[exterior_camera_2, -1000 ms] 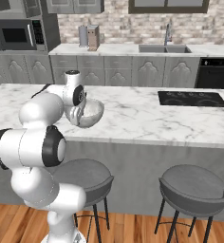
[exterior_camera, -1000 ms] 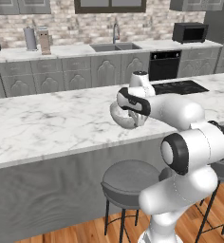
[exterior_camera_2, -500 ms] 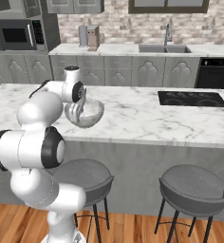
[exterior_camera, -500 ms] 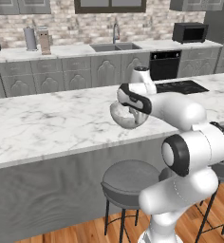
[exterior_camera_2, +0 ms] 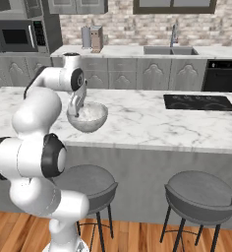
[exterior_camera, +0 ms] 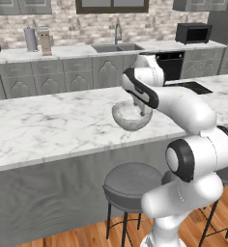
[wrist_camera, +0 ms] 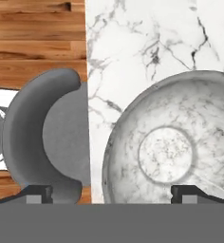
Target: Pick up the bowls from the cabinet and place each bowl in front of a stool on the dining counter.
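Nearest the base, a round grey stool (exterior_camera: 133,181) stands on thin black legs over the wood floor (exterior_camera_2: 137,236), tucked against the plain grey front of the dining table (exterior_camera: 48,128). In the right base view a second stool (exterior_camera_2: 202,192) stands further along the same side. From the hand view the near stool (wrist_camera: 47,137) lies just off the table's edge, its curved back wrapped round the seat, with the marble top (wrist_camera: 133,47) starting right beside it.

On that white, grey-veined top, close to the near edge and in line with the first stool, sits the grey-white marbled bowl (exterior_camera: 131,116), upright on its base. It shows in the right base view as well (exterior_camera_2: 88,116), and from the hand camera the bowl (wrist_camera: 180,147) is seen from straight above, with its pale round floor and darker rim.

The jaws (exterior_camera: 141,107) stand wide apart just over the bowl's rim, gripping nothing; the hand points down at the bowl. One dark fingertip (wrist_camera: 187,192) is over the bowl's inside, the other (wrist_camera: 38,192) out over the stool.

Further along the table a black cooktop (exterior_camera_2: 199,102) is set flush in the marble. Beyond it, the back worktop carries a sink (exterior_camera: 113,48) with a tap, a microwave (exterior_camera: 193,33) and a small toaster (exterior_camera_2: 95,38).
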